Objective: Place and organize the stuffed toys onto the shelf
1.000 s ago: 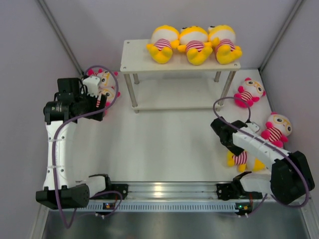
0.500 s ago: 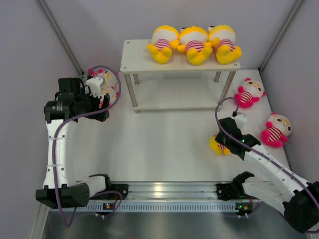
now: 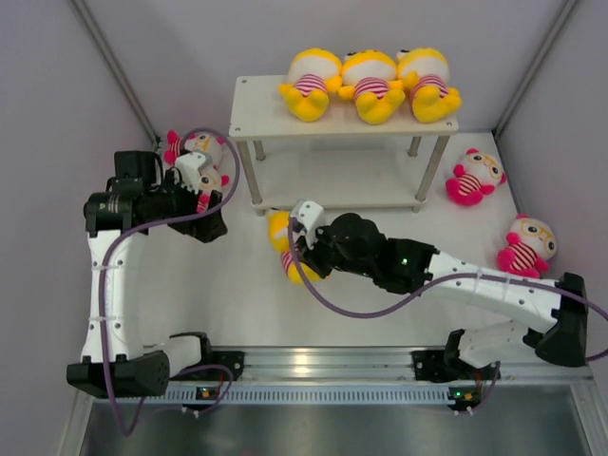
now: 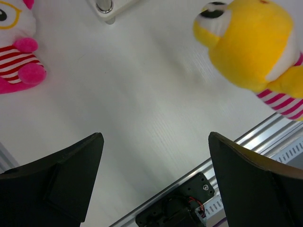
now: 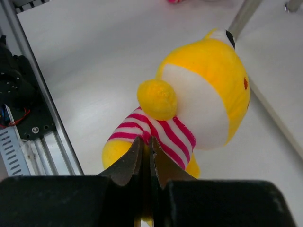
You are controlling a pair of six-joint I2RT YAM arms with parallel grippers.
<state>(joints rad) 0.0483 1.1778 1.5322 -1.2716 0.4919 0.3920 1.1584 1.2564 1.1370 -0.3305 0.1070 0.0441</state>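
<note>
Before the shelf [image 3: 249, 109], right fingers [image 5: 125, 165] pinch a yellow doll [image 3: 279, 232], head shelfward; left fingers [image 4: 66, 175] spread.

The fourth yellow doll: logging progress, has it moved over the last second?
Yes. The right gripper has carried the yellow doll leftward across the table, to just before the shelf's front-left leg.

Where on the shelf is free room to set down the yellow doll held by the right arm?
The top board's left end is bare, beside the leftmost shelved doll. The lower board looks bare. Three dolls crowd the top's middle and right.
</note>
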